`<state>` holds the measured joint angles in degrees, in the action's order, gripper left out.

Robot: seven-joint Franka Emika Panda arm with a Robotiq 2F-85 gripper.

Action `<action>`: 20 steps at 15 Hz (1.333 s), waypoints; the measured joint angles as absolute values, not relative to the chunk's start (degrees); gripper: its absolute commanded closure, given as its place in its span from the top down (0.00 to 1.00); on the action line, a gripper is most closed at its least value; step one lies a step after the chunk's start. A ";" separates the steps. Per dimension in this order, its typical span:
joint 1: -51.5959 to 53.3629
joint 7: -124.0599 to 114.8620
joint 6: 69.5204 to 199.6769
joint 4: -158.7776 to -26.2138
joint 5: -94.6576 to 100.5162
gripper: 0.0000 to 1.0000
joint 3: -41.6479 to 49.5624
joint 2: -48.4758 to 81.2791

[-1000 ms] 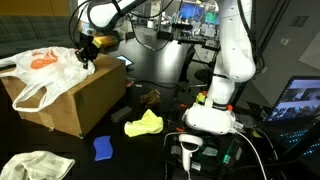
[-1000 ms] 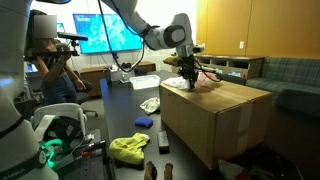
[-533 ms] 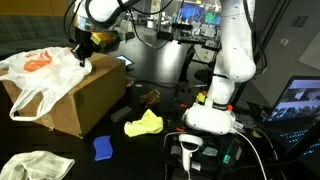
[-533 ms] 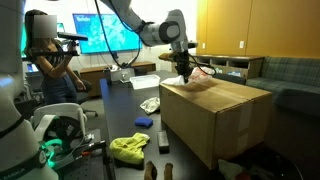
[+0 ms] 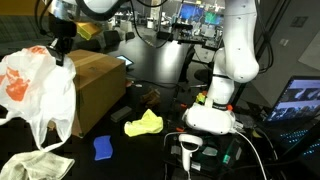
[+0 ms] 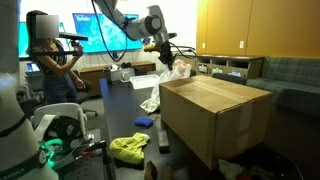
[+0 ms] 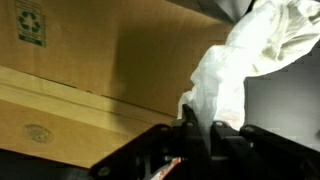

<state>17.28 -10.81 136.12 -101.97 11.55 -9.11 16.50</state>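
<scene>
Plastic bag [image 5: 38,92] in and below end effector [image 5: 62,55]

The arm [image 5: 100,8] is being held raised and stretched out sideways from its white base [image 5: 232,60], and the wrist [image 6: 155,22] is being bent so that the gripper [image 5: 62,48] is being pointed downward. In the wrist view, its dark fingers [image 7: 187,135] are being pressed close together, with the jaws closed.
</scene>
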 measured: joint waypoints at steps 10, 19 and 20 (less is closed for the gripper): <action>27.02 -16.90 124.41 -82.31 10.80 0.07 -11.80 28.91; 27.83 -20.07 120.87 -70.55 3.72 0.58 -11.67 36.00; 27.84 -20.10 120.11 -70.14 3.72 0.66 -11.50 36.05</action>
